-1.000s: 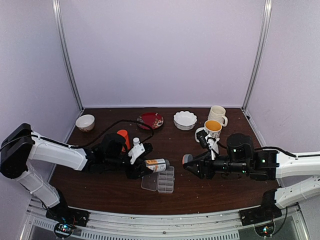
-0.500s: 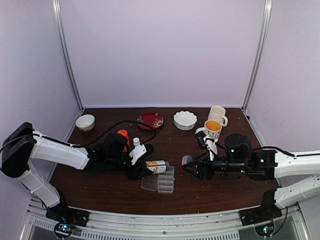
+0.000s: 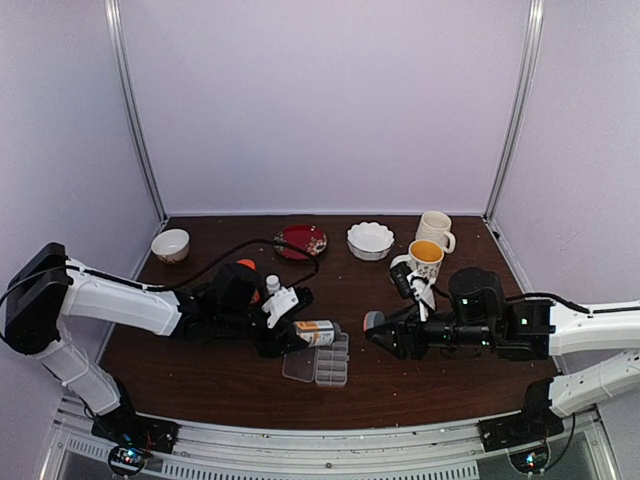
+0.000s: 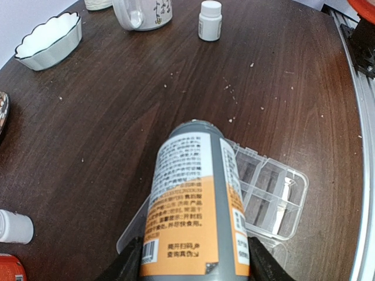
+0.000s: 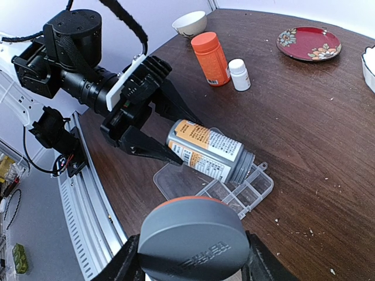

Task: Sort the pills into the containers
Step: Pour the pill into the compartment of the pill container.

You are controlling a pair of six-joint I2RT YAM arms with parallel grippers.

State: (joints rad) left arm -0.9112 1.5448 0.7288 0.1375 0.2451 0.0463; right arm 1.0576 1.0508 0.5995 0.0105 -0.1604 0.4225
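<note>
My left gripper [image 3: 291,334] is shut on a grey bottle [image 4: 196,199] with an orange and white label. The bottle lies tilted, its open mouth [image 5: 241,166] over the clear pill box [image 4: 274,196], whose containers are small square cells. The box's lid [image 5: 176,180] lies open flat beneath the bottle. Tiny whitish pills [image 4: 232,120] are scattered on the wood beyond the box. I cannot make out any inside the cells. My right gripper [image 5: 193,260] is shut on the bottle's round grey cap [image 5: 193,237] and hovers to the right of the box [image 3: 330,362].
An orange bottle [image 5: 211,58] and a small white bottle [image 5: 238,74] stand behind the left gripper. Another white bottle [image 4: 210,20] stands beyond the box. At the back are a red plate [image 3: 301,241], a scalloped bowl [image 3: 370,240], two mugs [image 3: 425,258] and a small bowl [image 3: 170,245].
The right gripper with the cap has stayed in place. The left arm has shifted a little, and the bottle stays tilted over the box.
</note>
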